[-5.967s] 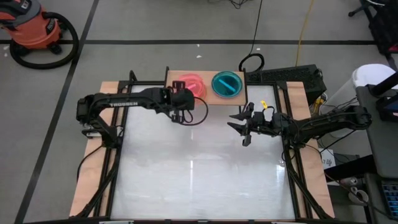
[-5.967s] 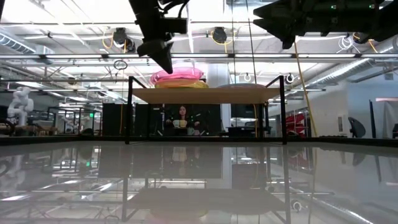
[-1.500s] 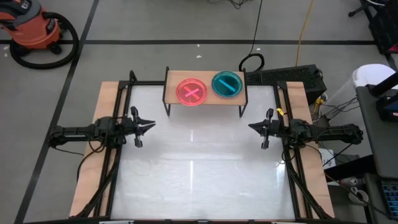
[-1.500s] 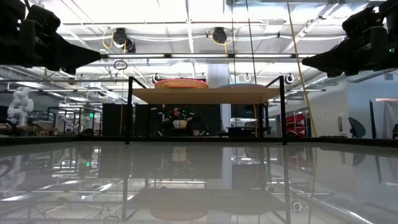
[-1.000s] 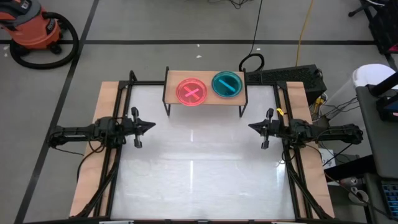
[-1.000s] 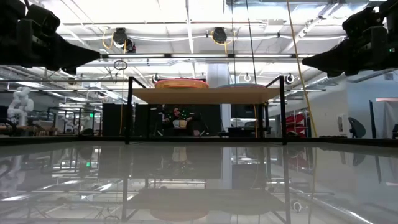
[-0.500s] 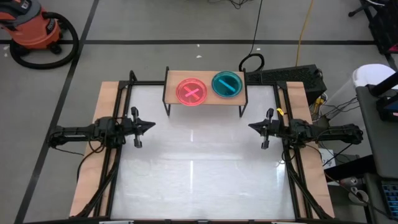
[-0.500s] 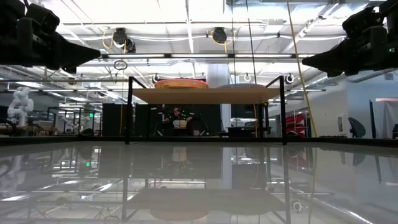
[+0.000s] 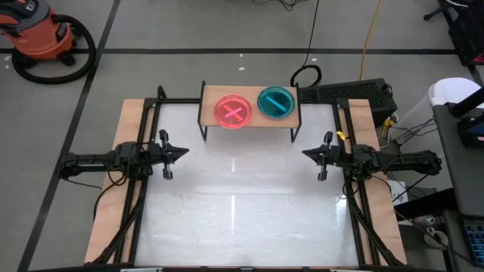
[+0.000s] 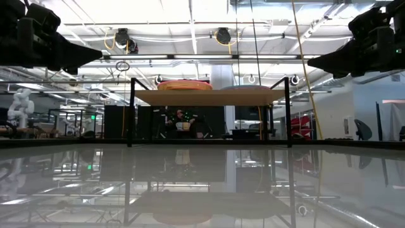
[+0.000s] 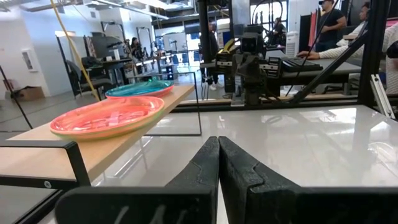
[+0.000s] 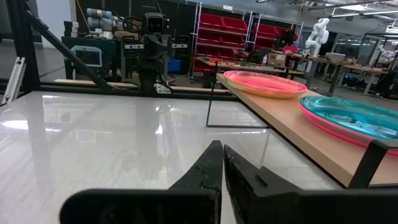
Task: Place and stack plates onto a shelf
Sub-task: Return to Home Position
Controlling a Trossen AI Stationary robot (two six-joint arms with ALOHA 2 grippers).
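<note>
The shelf [image 9: 211,119] stands at the middle of the table's [image 9: 242,219] far edge. Two stacks of plates sit side by side on it: the left stack [image 9: 234,112] near the shelf's middle and front edge, the right stack [image 9: 277,103] towards its right end and back edge, leaving the shelf's left end bare. The left gripper [image 9: 184,152] is over the table's left edge, about halfway along, and points inward. The right gripper [image 9: 305,154] faces it from the right edge. Both are in front of the shelf and well apart from it. A vacuum [image 9: 41,34] stands on the floor beyond the far left corner.
</note>
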